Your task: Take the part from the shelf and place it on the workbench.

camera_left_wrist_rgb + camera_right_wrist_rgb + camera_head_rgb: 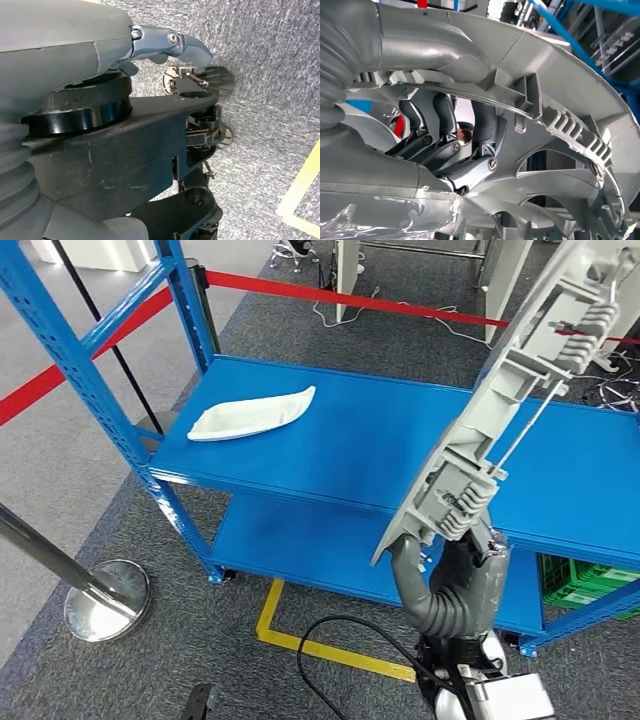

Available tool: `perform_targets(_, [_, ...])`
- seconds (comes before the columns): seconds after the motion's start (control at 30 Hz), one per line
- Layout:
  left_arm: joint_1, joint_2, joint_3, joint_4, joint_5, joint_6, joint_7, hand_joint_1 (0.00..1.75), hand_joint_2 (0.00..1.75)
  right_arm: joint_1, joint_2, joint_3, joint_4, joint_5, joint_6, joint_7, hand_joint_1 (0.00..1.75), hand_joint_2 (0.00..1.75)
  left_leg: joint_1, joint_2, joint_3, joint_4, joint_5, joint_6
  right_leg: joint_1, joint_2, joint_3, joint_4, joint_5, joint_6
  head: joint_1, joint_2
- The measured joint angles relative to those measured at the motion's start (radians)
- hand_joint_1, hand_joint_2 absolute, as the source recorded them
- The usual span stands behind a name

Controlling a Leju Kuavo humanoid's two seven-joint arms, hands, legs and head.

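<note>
My right robot hand [453, 570] is gripping a long grey part [513, 390], tilting above the blue shelf's [377, 440] front edge; my left robot hand [170, 42] is hanging, its grasp unclear.

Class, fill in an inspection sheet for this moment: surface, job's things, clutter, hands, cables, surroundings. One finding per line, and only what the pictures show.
Surface: blue shelf, upper deck bare apart from one white part; lower deck beneath it.
Job's things: long grey ribbed part held up, tilted, clear of the shelf; white curved part lying flat on the upper deck.
Clutter: green crate beside the shelf's lower deck.
Hands: right hand grips the grey part's lower end; left hand holds nothing, above carpet.
Cables: black cable looping in the air from the right arm.
Surroundings: red barrier tape, chrome stanchion base, yellow floor line, grey carpet.
</note>
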Motion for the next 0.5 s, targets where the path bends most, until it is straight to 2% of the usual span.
perform_targets(0.07, [0.0, 0.0, 0.0, 0.0, 0.0, 0.0, 0.0, 0.0, 1.75, 0.001, -0.002, 0.002, -0.001, -0.001, 0.0, 0.002, 1.75, 1.75, 0.002, 0.0, 0.0, -0.001, 0.0, -0.01, 0.0, 0.001, -0.003, -0.002, 0.004, -0.014, -0.001, 0.0])
perform_targets(0.13, [-0.001, 0.001, 0.001, 0.0, 0.001, 0.001, -0.001, 0.0, 1.75, 0.002, -0.002, 0.002, -0.002, -0.002, -0.003, 0.006, 1.75, 1.75, 0.002, 0.001, -0.018, 0.037, -0.028, -0.019, -0.003, 0.0, -0.001, -0.005, 0.007, -0.026, -0.005, 0.0])
perform_targets(0.23, [-0.002, 0.004, 0.002, 0.0, 0.002, 0.003, -0.004, 0.0, 1.75, 0.012, -0.002, 0.002, -0.003, 0.009, -0.02, 0.011, 1.75, 1.75, 0.003, 0.002, -0.103, 0.216, -0.114, -0.029, -0.004, -0.001, -0.002, -0.006, 0.007, -0.035, -0.01, 0.0])
perform_targets(0.27, [-0.001, 0.005, 0.002, 0.0, 0.003, 0.005, -0.005, 0.0, 1.75, 0.018, -0.002, 0.002, -0.003, 0.018, -0.031, 0.013, 1.75, 1.75, 0.003, 0.002, -0.124, 0.261, -0.126, -0.03, -0.004, -0.002, -0.002, -0.006, 0.007, -0.035, -0.01, 0.0])
perform_targets(0.3, [-0.001, 0.006, 0.003, 0.0, 0.003, 0.006, -0.005, 0.0, 1.75, 0.022, -0.002, 0.002, -0.002, 0.032, -0.048, 0.016, 1.75, 1.75, 0.002, 0.002, -0.129, 0.271, -0.119, -0.03, -0.004, -0.002, -0.002, -0.006, 0.007, -0.035, -0.01, 0.0])
perform_targets(0.33, [0.0, 0.006, 0.004, 0.0, 0.004, 0.007, -0.005, 0.0, 1.75, 0.026, -0.002, 0.002, -0.002, 0.049, -0.067, 0.018, 1.75, 1.75, 0.002, 0.002, -0.115, 0.244, -0.094, -0.029, -0.004, -0.001, -0.002, -0.006, 0.007, -0.035, -0.01, 0.0])
perform_targets(0.4, [0.0, 0.006, 0.007, 0.0, 0.006, 0.008, -0.005, 0.0, 1.75, 0.03, -0.002, 0.006, -0.001, 0.083, -0.112, 0.02, 1.75, 1.75, 0.003, 0.003, -0.05, 0.12, -0.031, -0.024, -0.004, -0.001, -0.001, -0.005, 0.008, -0.032, -0.01, 0.0])
perform_targets(0.47, [-0.002, 0.003, 0.008, 0.0, 0.007, 0.008, -0.005, 0.0, 1.75, 0.03, -0.002, 0.013, -0.001, 0.099, -0.149, 0.019, 1.75, 1.75, 0.003, 0.003, -0.004, 0.024, -0.006, -0.017, 0.001, 0.0, -0.006, -0.005, 0.01, -0.023, -0.011, 0.0])
perform_targets(0.5, [-0.002, 0.002, 0.009, 0.0, 0.007, 0.008, -0.005, 0.0, 1.75, 0.029, -0.002, 0.017, -0.001, 0.101, -0.165, 0.017, 1.75, 1.75, 0.003, 0.002, 0.0, 0.008, -0.008, -0.012, 0.003, 0.0, -0.009, -0.005, 0.012, -0.017, -0.01, 0.0])
